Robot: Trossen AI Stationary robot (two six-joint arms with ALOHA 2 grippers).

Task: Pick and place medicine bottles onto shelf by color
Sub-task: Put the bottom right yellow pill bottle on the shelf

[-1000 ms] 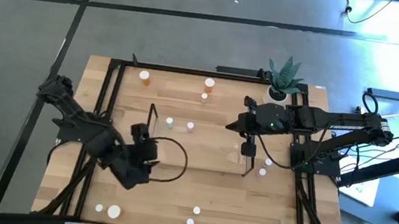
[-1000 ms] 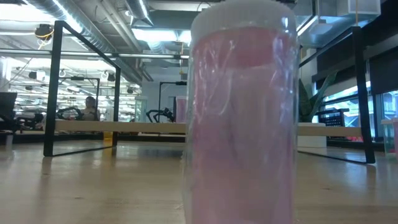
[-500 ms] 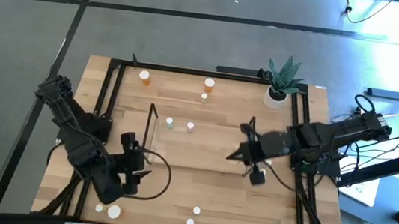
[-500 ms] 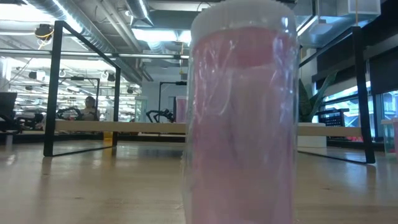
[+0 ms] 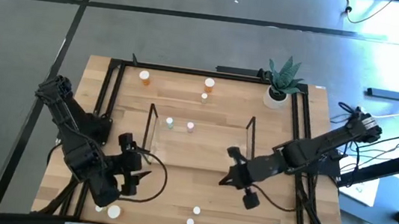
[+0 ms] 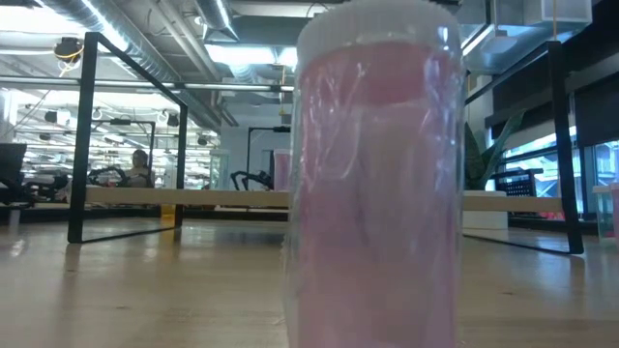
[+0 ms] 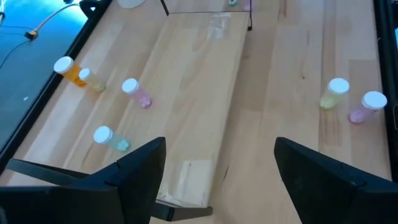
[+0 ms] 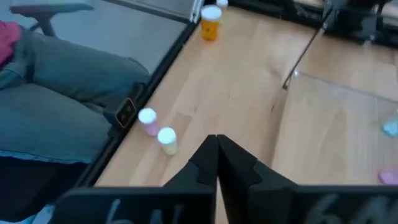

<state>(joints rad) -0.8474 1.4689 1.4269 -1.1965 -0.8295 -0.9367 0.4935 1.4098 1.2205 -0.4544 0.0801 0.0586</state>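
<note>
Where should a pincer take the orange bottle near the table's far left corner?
Around the orange bottle, on its body just below the cap, probably coming down from above. It seems to stand upright, cap up, clear on all sides, so the fingers should fit either side.

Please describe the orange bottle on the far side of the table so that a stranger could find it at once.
Start at the potted plant in the table's far right corner and follow the far edge toward the left arm's side. Past another orange bottle near the middle, you reach the orange medicine bottle, beyond the shelf's left end. It has a white cap and stands alone.
</note>
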